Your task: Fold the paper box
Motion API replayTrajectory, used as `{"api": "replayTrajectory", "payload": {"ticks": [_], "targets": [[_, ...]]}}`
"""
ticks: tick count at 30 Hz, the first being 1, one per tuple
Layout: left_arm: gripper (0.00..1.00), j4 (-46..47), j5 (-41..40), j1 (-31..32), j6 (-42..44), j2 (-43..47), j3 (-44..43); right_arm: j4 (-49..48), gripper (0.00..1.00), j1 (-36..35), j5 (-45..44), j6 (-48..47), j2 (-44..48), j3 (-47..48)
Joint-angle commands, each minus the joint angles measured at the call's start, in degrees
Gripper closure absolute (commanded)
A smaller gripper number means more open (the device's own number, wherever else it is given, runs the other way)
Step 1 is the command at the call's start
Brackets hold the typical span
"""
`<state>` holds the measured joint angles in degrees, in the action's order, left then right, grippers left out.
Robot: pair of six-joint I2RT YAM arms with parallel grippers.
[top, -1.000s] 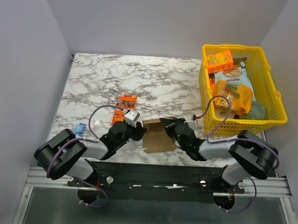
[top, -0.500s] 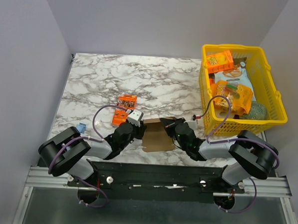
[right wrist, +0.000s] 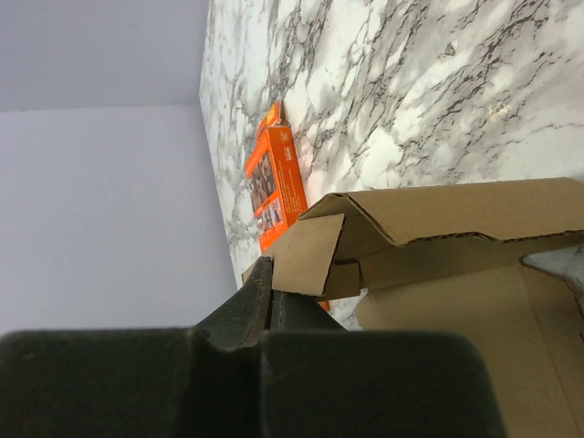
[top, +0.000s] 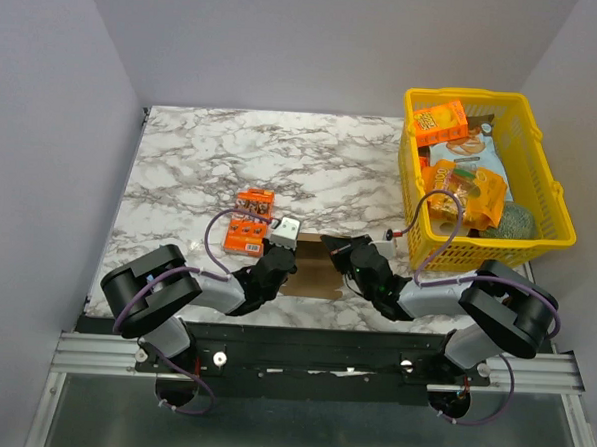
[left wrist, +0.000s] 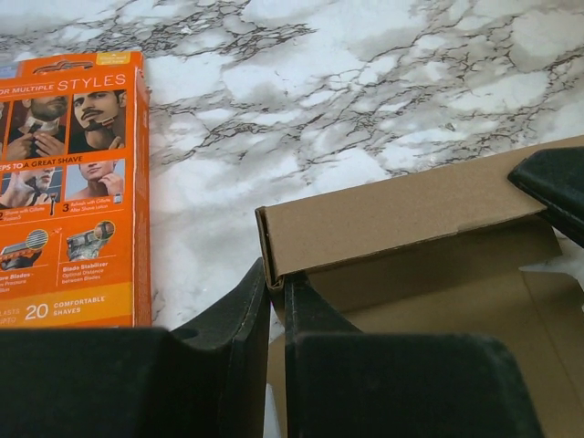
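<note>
The paper box (top: 316, 277) is plain brown cardboard, lying partly folded near the table's front edge between my two arms. In the left wrist view its rear wall (left wrist: 392, 214) stands folded up. My left gripper (left wrist: 276, 281) is pinched on that wall's left end, with only a narrow slit between the fingers. In the right wrist view my right gripper (right wrist: 274, 274) is shut on a small side flap (right wrist: 310, 255) at the box's right end. From above, the left gripper (top: 282, 265) and right gripper (top: 339, 252) flank the box.
An orange printed box (top: 249, 221) lies on the marble just left of the paper box, close to the left gripper, and shows as the orange box (left wrist: 68, 182) beside the left fingers. A yellow basket (top: 551, 187) full of snacks stands at the right, behind the right arm.
My left arm has swung right to the box's left end and its jaws have narrowed onto the folded wall. The right gripper has kept its hold and place.
</note>
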<state>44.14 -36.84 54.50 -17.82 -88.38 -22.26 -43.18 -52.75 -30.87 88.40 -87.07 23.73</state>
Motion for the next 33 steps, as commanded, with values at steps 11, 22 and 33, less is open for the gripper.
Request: {"api": "replayTrajectory", "payload": {"ticks": [11,22,33], "targets": [[1.00,-18.37,-22.30,0.95,-2.83,-8.21,-7.35,10.39,1.00,0.54,-5.07,2.21,4.80,-0.35],[1.00,-16.29,-24.00,3.07,-1.26,-10.24,-7.37,10.57,0.99,0.46,-5.43,2.83,5.07,-1.05],[1.00,-20.92,-15.99,3.24,0.24,-7.07,-8.49,9.05,0.50,0.46,-1.48,-8.05,9.44,0.44]]}}
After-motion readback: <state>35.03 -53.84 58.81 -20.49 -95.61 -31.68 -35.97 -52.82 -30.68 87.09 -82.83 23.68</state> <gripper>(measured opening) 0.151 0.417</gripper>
